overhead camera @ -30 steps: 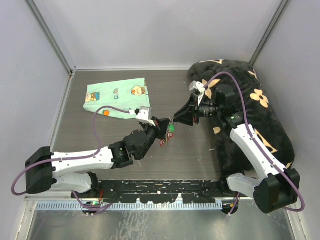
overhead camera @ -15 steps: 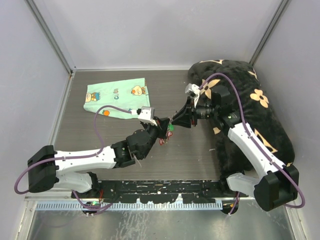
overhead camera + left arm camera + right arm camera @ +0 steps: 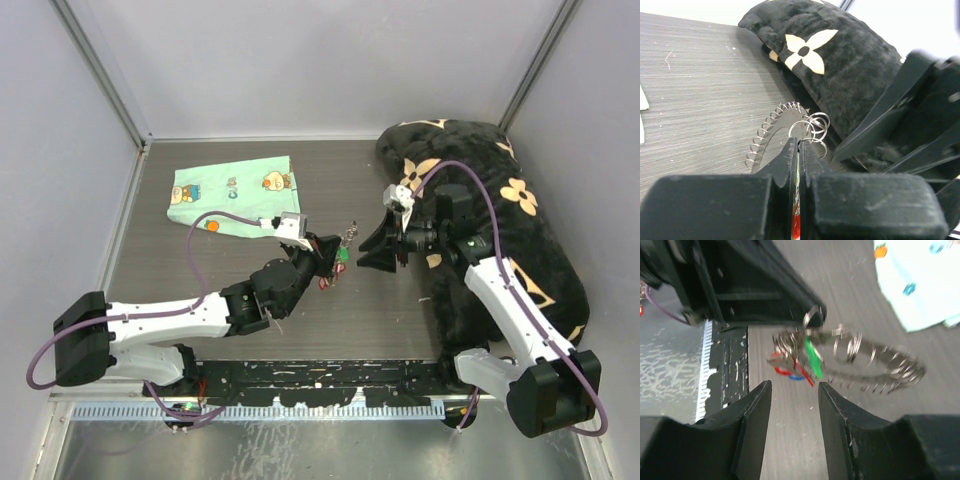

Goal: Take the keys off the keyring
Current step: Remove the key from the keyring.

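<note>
**A:** Entry one, the tools?

**B:** Left gripper (image 3: 330, 254): jaws pressed together, clamping the rim of the large thin silver wire keyring (image 3: 774, 116), which is fringed with small metal loops. Right gripper (image 3: 372, 250): fingers parted with nothing between them. It sits at 3 o'clock of the left gripper, near the keyring but apart from it.

**A:** Entry two, the task's things?

**B:** The keyring is held above the middle of the dark grey wood-grain table (image 3: 390, 310). In the right wrist view its loop reaches toward 3 o'clock from the clamp. The small keys with coloured plastic heads (image 3: 814, 360), green, red and blue, hang bunched at the clamp toward 6 o'clock. How each key joins the keyring is too blurred to tell.

**A:** Entry three, sundries?

**B:** A mint-green cartoon-print cloth (image 3: 232, 192) lies flat at 10 o'clock of the keyring. A black plush cushion with cream flowers (image 3: 505, 195) lies at 3 o'clock, along the table's right side.
</note>
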You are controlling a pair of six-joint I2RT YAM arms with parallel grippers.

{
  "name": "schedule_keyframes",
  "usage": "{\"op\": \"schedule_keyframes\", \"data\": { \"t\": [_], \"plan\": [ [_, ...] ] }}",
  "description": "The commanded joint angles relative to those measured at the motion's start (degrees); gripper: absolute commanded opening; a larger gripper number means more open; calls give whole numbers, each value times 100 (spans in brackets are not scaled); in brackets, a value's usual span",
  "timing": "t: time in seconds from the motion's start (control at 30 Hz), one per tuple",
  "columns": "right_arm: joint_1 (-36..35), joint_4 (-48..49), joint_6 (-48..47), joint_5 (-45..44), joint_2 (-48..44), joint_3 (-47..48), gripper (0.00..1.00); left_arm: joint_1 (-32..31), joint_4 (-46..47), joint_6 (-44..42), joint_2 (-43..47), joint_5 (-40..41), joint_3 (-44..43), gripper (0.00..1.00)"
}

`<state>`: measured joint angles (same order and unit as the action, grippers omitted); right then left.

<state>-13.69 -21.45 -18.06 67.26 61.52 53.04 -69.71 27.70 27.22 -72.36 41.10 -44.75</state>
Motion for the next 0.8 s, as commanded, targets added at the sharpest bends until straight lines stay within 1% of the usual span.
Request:
{"op": "schedule_keyframes", "data": {
  "t": [0.0, 0.17, 0.3, 0.53, 0.67, 0.77],
  "plan": [
    [-21, 517, -167, 102, 20, -552, 47, 41, 796, 158, 282, -111, -40, 0],
    [-41, 1666, 375, -23, 110, -1009, 46, 46, 802, 184, 299, -213, -83, 0],
    [-101, 2081, 649, -107, 204, -959, 48, 45, 825, 262, 288, -273, -72, 0],
    [-257, 2392, 910, 70, 244, -890, 48, 46, 846, 329, 231, -327, -101, 0],
    [-327, 2346, 780, -144, 249, -872, 48, 48, 851, 353, 190, -363, -134, 0],
    [-331, 2114, 544, -314, 250, -742, 47, 46, 842, 361, 178, -383, -154, 0]
  ]
}}
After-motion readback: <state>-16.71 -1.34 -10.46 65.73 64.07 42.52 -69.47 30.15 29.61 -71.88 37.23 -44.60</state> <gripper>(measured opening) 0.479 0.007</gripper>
